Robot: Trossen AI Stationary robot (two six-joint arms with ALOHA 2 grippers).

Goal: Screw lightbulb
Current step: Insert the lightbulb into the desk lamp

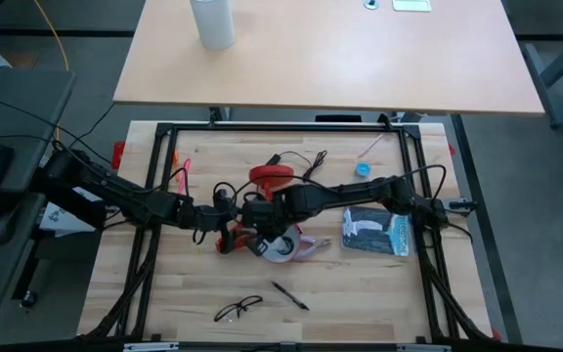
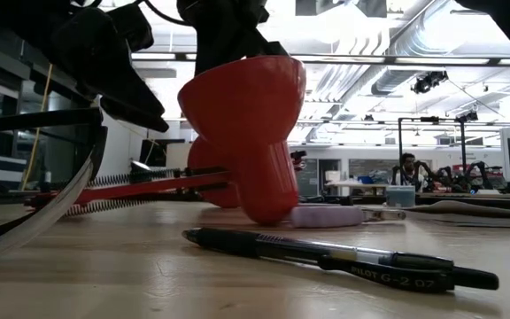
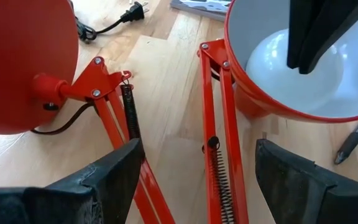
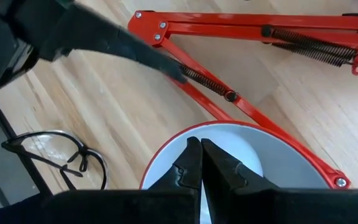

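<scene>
A red desk lamp lies on the table, its base (image 1: 272,176) at the far side and its cone shade (image 1: 281,249) mouth-up, narrow end on the wood (image 2: 268,208). The white lightbulb (image 3: 278,68) sits inside the white-lined shade (image 3: 353,81). My right gripper (image 4: 201,155) is shut and reaches down into the shade over the bulb; it also shows in the left wrist view (image 3: 312,37). My left gripper (image 3: 194,180) is open, its fingers on either side of the lamp's red arm bars (image 3: 213,124), just left of the shade. My right gripper's shut fingertips (image 3: 300,62) come from above onto the top of the bulb's globe (image 3: 272,62); I cannot tell whether they touch it. My left gripper has one finger (image 4: 135,50) close against a red arm bar by its spring (image 4: 185,74); I cannot tell whether it touches.
A black pen (image 1: 289,295) and glasses (image 1: 238,309) lie near the front edge. A dark package (image 1: 377,233) lies at the right, a blue roll (image 1: 363,169) and the lamp's cord (image 1: 306,161) at the far side. A tall white cylinder (image 1: 212,22) stands on the far table.
</scene>
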